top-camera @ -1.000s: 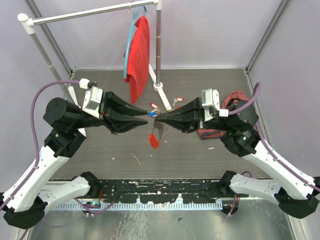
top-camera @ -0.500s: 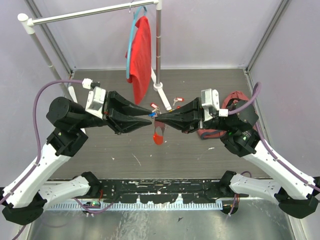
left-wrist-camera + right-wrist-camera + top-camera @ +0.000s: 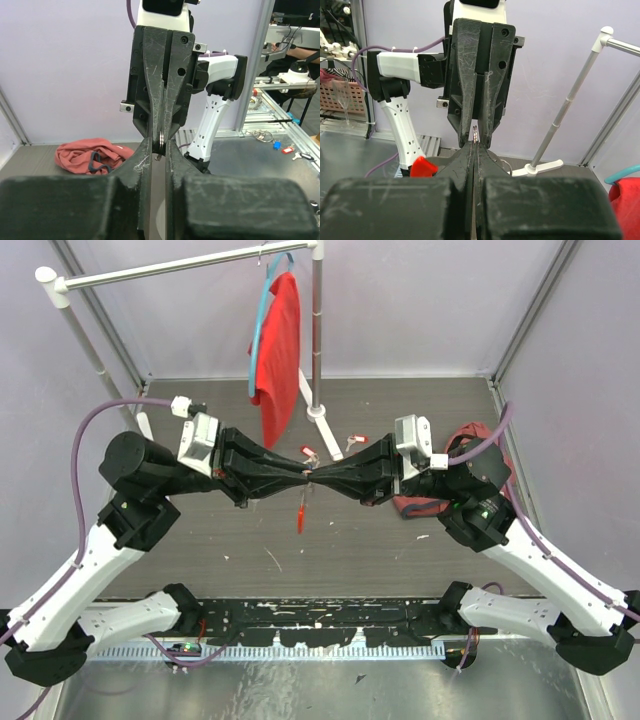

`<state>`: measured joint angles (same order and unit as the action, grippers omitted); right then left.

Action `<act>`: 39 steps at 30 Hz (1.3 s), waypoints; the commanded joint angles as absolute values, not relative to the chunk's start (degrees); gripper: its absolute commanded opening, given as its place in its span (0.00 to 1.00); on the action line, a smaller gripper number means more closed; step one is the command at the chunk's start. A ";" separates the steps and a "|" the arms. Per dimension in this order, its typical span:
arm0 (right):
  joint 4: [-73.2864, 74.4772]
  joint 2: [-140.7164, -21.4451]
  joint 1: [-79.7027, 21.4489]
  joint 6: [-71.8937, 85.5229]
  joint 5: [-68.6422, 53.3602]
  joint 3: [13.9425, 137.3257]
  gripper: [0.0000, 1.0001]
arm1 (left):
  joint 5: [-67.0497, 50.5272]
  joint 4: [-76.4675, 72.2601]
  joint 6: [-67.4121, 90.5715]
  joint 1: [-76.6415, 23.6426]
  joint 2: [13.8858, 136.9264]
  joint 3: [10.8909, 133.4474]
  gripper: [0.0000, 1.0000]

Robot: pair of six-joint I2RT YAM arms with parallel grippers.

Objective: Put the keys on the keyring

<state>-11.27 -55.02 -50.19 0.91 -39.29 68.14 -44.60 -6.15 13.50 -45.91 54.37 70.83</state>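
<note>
**Item: key-threading, mid-task.**

- **Left hand** [image 3: 302, 472]: held above the bench [image 3: 400, 540], tip to tip with the other hand. The fingers are drawn almost together on a thin silvery disc seen edge-on in the left wrist view. This is probably the keyring's metal split ring.
- **Right hand** [image 3: 316, 474]: the fingers are pressed together with no visible gap, and a sliver of silvery metal shows at the tips. It probably grips the chain, though the contact itself is too small to confirm.
- **Keyring** [image 3: 300, 516]: its red plastic piece hangs free just beneath the meeting point, clear of the bench. The chain loop is too fine to trace in the top view.
- **Loose keys**: one red-tagged key [image 3: 309, 452] and a second red-tagged key [image 3: 353, 439] lie on the bench behind the hands, near the base of the clothes rack [image 3: 316, 340]. Neither is on the ring.
- **Other contents**: a red garment [image 3: 280, 350] on a hanger, and a crumpled red cloth [image 3: 85, 157] on the bench beside the right arm.

**Progress (judged):** The left fingers are closing on the ring. Whether a key has passed onto the loop cannot be seen. No key can be seen hanging from the chain. At least the two bench keys are left to do, so most of the task is outstanding.
</note>
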 commanded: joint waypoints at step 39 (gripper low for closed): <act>24.00 -56.09 -50.71 -10.99 -31.42 84.61 0.38 | -41.33 16.56 3.76 -47.15 57.66 81.52 0.00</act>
<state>26.79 -56.51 -50.41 -11.92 -31.35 84.75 -42.50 20.80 1.78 -46.81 59.31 82.72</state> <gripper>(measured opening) 0.375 0.007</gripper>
